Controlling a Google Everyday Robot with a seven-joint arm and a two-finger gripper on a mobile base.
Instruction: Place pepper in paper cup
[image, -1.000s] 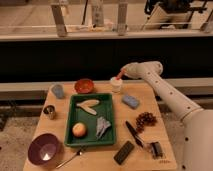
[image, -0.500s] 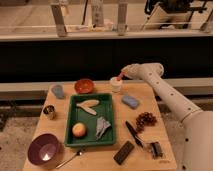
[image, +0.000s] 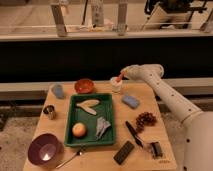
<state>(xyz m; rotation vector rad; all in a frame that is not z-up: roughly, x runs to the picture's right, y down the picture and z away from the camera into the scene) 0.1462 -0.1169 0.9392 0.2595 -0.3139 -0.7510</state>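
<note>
The slim orange-red pepper (image: 119, 78) is being released by the hand (image: 121, 76). It has been brought directly above the small white paper cup (image: 116, 85). Release is judged next.

The tabletop (image: 107, 155) is pale matt wood. A green plastic tray (image: 111, 107) looks smooth, and a small cup (image: 49, 111) shines like metal. The arm's hand (image: 120, 76), above the white paper cup (image: 115, 85), is smooth white plastic.
</note>
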